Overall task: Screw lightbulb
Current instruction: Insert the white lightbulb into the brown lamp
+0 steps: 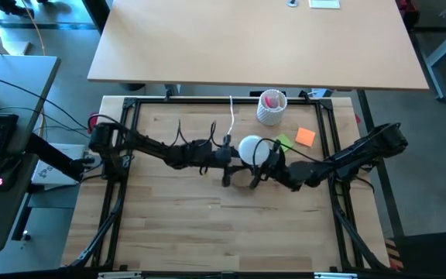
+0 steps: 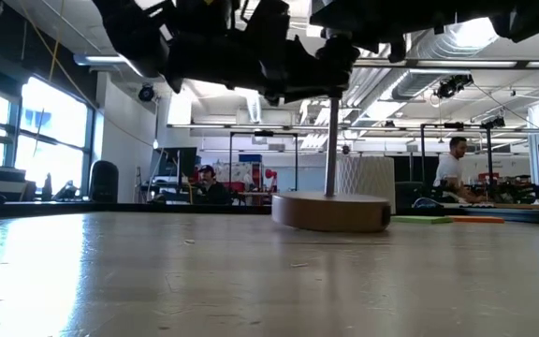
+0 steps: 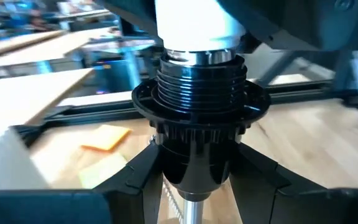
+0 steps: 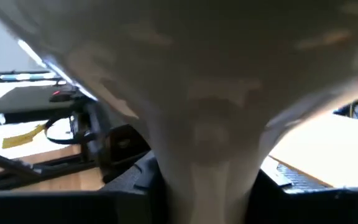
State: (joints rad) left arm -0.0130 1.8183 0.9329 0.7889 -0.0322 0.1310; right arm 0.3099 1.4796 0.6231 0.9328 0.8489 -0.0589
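Right gripper point(image 1: 263, 161) grasping lightbulb point(image 1: 252, 149) neck, left gripper point(image 3: 194, 186) clenched on black socket point(image 3: 201, 118) below

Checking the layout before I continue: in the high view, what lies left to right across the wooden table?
Left arm → lightbulb, where both hands meet → white perforated cup → green note → orange note → right arm.

White lightbulb point(image 1: 251, 147) — upright, silvery base seated in black socket point(image 3: 201, 115)
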